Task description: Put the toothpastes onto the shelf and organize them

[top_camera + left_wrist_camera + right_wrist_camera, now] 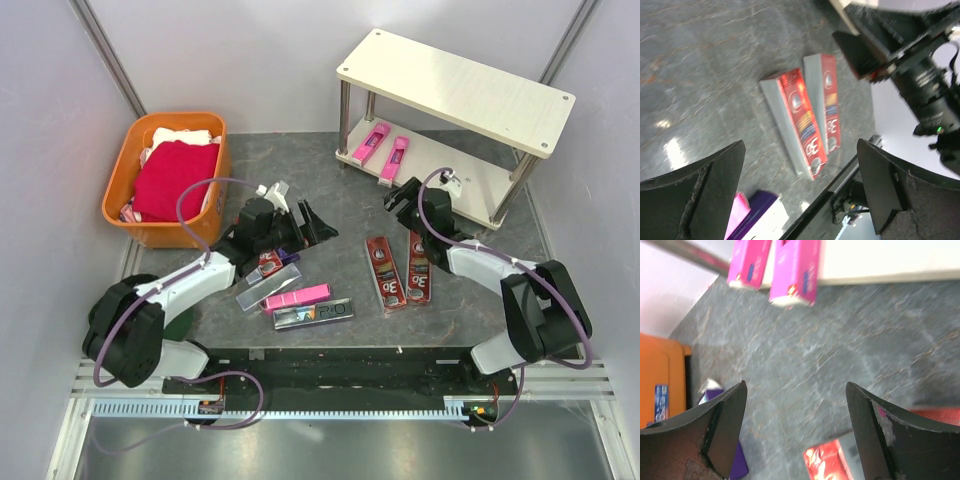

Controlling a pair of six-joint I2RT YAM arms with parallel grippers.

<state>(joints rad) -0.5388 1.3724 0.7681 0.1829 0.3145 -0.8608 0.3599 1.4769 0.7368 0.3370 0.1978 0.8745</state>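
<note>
On the lower board of the shelf [465,172], 2 pink toothpaste cartons [372,143] lie side by side. The right tool [403,200] and left tool [298,215] both gape empty. Between placements, I judge: next the right tool must straddle 1 of 3 dark red cartons [383,272] on the counter [345,215].

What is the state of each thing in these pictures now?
left gripper: open, empty.
right gripper: open, empty.
shelf: upright, top board bare.
shelved pink toothpastes: two lying on lower board.
dark red toothpastes: three flat on table.
orange basket: filled with cloths.
</note>
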